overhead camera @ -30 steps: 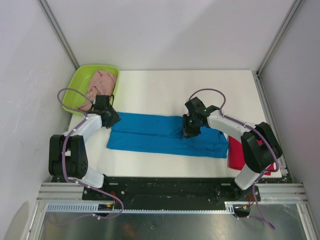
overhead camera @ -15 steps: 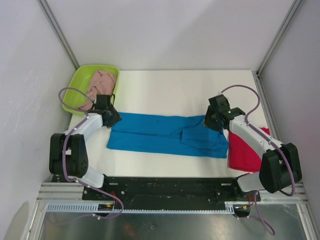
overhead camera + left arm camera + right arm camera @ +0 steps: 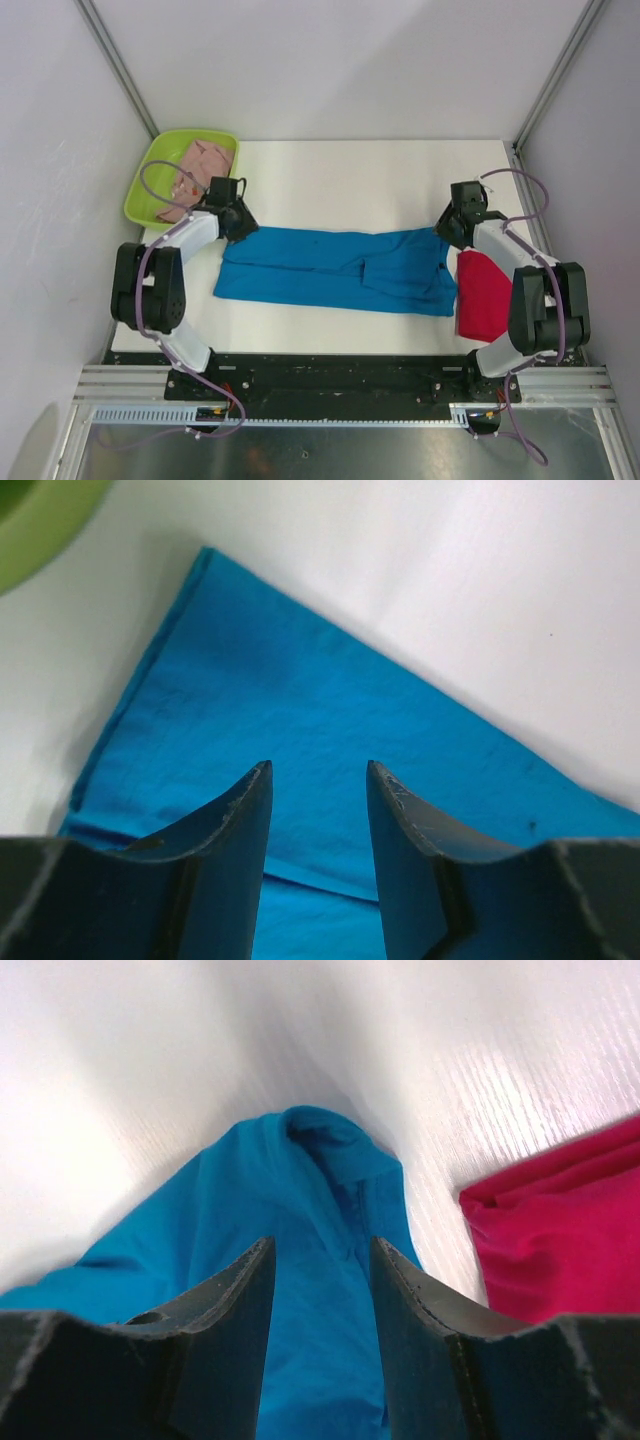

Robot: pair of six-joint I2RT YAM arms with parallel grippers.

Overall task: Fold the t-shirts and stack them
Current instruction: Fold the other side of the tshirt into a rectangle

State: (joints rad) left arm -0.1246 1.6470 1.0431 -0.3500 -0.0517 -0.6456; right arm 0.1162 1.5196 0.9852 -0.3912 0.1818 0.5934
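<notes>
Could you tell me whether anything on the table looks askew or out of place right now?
The blue t-shirt is uneven: its far corner beside the right gripper is bunched into a peak, not lying flat. The pink t-shirt sits crumpled in the green tray.

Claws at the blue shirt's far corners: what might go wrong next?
The right claw is open over a bunched corner of the blue t-shirt; it may pinch extra layers and fold crooked. The red t-shirt lies beside that corner and could get dragged. The left claw is near the lime-green tray and might knock it.
</notes>
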